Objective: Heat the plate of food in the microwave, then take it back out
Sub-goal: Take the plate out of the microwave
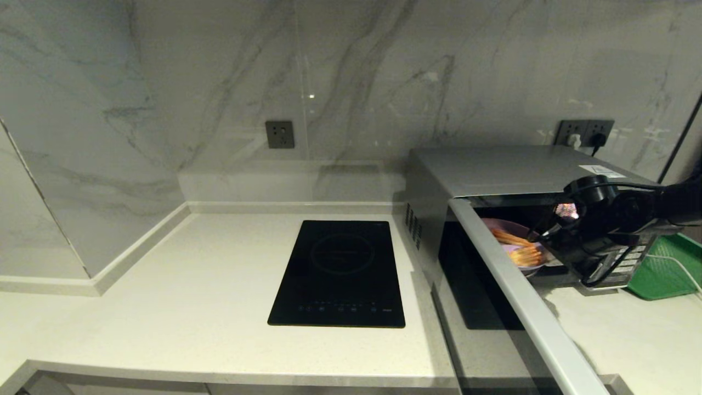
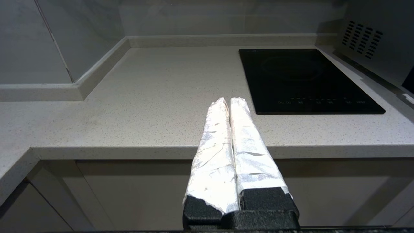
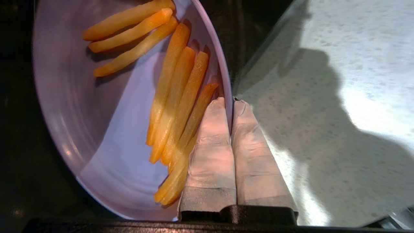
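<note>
1. Plate of food (image 3: 106, 136), round, pale lavender, carrying thin yellow-orange sticks (image 3: 176, 97) in two loose bundles; it sits at the mouth of the microwave (image 1: 493, 170), partly inside the dark cavity, its near rim toward the counter
2. Microwave is a boxy silver unit at the right of the pale speckled stone counter (image 1: 192, 307); its dark glass door (image 1: 510, 307) is swung wide open toward the camera, silver edge uppermost in the head view
3. Right gripper (image 3: 232, 103): two tape-wrapped fingers clenched on the plate's rim, one finger lying inside over the ends of the sticks, the other outside below the rim; the rim edge runs between the tips
4. In the head view the black right arm (image 1: 620, 219) reaches in from the right edge to the microwave opening, hiding part of the button panel
5. Left gripper (image 2: 230, 101): wrapped fingers pressed together, clamping nothing, parked off the front edge of the counter, over the cabinet fronts
6. Flat black rectangular induction hob (image 1: 340, 274) is set into the counter just left of the microwave
7. Green rectangular tray (image 1: 666, 269) lies on the counter right of the microwave, a white cable across it
8. Grey-veined marble wall behind, with a dark socket (image 1: 279, 134) above the hob and another pair (image 1: 584, 131) behind the microwave, plugs in
</note>
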Robot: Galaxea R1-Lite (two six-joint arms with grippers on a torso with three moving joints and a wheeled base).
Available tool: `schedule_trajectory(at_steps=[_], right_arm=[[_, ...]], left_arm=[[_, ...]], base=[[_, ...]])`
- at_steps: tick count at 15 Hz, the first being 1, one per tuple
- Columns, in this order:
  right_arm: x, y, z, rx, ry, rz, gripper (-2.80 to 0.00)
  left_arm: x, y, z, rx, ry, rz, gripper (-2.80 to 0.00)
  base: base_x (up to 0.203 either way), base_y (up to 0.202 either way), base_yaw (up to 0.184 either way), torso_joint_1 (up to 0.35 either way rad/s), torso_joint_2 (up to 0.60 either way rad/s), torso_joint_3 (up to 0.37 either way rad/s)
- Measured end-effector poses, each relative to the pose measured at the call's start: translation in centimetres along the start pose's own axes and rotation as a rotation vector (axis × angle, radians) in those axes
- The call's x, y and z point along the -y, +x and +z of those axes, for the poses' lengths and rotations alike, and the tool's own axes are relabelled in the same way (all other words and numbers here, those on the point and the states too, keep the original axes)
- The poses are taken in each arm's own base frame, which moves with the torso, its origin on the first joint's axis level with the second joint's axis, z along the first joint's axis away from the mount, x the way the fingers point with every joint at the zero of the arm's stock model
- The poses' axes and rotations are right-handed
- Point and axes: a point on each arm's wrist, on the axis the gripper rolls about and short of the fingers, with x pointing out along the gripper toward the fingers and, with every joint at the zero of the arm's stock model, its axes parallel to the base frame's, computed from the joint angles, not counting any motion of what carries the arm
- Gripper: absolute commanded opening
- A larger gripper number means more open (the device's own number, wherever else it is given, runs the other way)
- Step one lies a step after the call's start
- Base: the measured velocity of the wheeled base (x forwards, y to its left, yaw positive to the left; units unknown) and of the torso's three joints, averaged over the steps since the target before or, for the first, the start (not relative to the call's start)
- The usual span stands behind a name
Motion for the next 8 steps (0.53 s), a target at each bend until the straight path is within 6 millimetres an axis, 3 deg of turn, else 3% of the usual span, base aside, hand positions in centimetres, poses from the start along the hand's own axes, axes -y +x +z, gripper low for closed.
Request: schedule_trajectory(at_steps=[4,8], right_arm=[[2.6,-1.8,0.8,-0.013,0.048,-0.017,-2.80],[7.8,-4.5,1.0,-0.036,0.116,-0.040,-2.80]], left_arm=[[0.0,0.0,0.0,0.000,-0.001,0.000,-2.80],[0.0,0.0,0.0,0.000,0.000,0.000,-2.80]], base=[[0.000,0.000,0.000,0.000,0.00,0.000],[0.000,0.000,0.000,0.000,0.00,0.000]])
